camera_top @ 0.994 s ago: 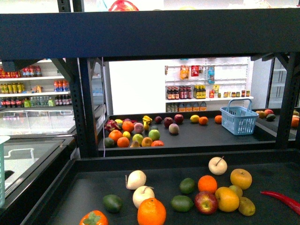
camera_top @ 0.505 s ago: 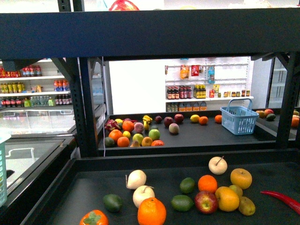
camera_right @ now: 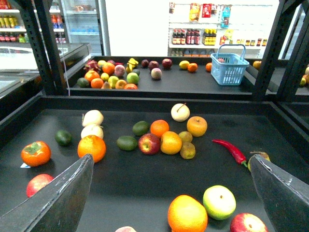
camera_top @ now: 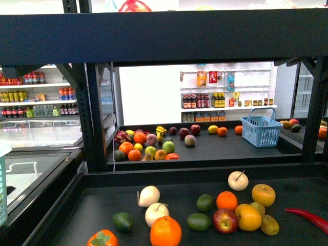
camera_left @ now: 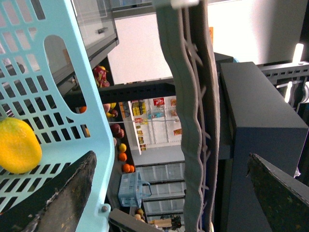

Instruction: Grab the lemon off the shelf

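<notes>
The black shelf (camera_top: 169, 38) fills the front view, and its near deck (camera_top: 92, 205) holds scattered fruit. A yellow lemon (camera_left: 17, 145) lies inside a light-blue basket (camera_left: 58, 96) close to my left gripper (camera_left: 171, 193), which holds the basket's grey ribbed handle. My right gripper (camera_right: 170, 193) is open and empty above the near deck (camera_right: 270, 130). A yellow-orange, lemon-like fruit (camera_top: 248, 217) sits among the pile and shows in the right wrist view (camera_right: 171, 142) too. Neither arm shows in the front view.
The near deck carries oranges (camera_top: 165, 231), white pears (camera_top: 148, 196), green fruits (camera_top: 199, 222), an apple (camera_top: 225, 221) and a red chilli (camera_top: 307, 218). A far deck holds more fruit (camera_top: 148, 143) and a blue basket (camera_top: 261, 130). Black uprights (camera_top: 96, 118) frame the opening.
The light-blue basket's edge at the far left of the front view has barely moved. The fruit has not moved.
</notes>
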`<state>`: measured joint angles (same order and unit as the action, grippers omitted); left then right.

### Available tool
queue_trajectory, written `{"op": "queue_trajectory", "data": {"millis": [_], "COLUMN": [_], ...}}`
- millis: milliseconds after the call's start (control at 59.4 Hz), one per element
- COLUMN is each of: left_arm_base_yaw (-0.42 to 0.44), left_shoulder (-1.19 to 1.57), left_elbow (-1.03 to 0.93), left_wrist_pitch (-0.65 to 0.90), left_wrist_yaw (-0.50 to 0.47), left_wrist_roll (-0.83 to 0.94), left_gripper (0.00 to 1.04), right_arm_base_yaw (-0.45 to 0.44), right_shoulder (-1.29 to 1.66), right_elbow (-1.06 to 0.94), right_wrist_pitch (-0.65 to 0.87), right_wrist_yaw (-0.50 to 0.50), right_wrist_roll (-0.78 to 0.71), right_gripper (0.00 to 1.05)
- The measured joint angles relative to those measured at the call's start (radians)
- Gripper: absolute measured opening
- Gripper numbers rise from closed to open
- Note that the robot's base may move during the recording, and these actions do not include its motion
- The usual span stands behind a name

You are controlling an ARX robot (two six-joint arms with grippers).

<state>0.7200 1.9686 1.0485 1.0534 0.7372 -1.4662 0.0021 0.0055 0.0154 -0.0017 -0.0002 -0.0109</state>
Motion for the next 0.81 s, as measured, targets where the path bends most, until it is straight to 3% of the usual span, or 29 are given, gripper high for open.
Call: {"op": "queue_trajectory", "data": {"millis": [118, 253, 337, 455, 606, 657, 690, 758, 808], "left_arm_base_yaw": [0.0, 0.009, 0.012, 0.013, -0.022, -0.041, -0.098, -0.24, -0.369], "left_shoulder": [-0.064, -0.187, -0.295, -0.47, -0.747, -0.846, -0.983, -1.194, -1.337], "left_elbow": [-0.003, -0.004, -0.001, 0.0, -0.059, -0.11, -0.206, -0.346, -0.44], "left_wrist_pitch": [-0.07, -0.298, -0.528, -0.85, -1.051, -1.022, -0.958, -1.015, -1.078], "left_wrist_yaw": [0.005, 0.013, -0.041, -0.195, -0.341, -0.274, -0.206, -0.286, -0.423], "left_wrist_roll": [0.03, 0.153, 0.32, 0.647, 1.001, 1.103, 1.241, 1.358, 1.402], "left_gripper": [0.97, 0.97, 0.97, 0.97, 0.97, 0.92, 0.81, 0.67, 0.56], "right_arm_base_yaw": [0.0, 0.0, 0.0, 0.0, 0.0, 0.0, 0.0, 0.0, 0.0], "right_shoulder": [0.0, 0.0, 0.0, 0.0, 0.0, 0.0, 0.0, 0.0, 0.0], "right_elbow": [0.0, 0.0, 0.0, 0.0, 0.0, 0.0, 0.0, 0.0, 0.0], "right_wrist_pitch": [0.0, 0.0, 0.0, 0.0, 0.0, 0.0, 0.0, 0.0, 0.0], "right_wrist_yaw": [0.0, 0.0, 0.0, 0.0, 0.0, 0.0, 0.0, 0.0, 0.0], "right_wrist_roll": [0.0, 0.0, 0.0, 0.0, 0.0, 0.0, 0.0, 0.0, 0.0], "right_gripper": [0.97, 0.97, 0.97, 0.97, 0.97, 0.97, 0.97, 0.97, 0.97]}}
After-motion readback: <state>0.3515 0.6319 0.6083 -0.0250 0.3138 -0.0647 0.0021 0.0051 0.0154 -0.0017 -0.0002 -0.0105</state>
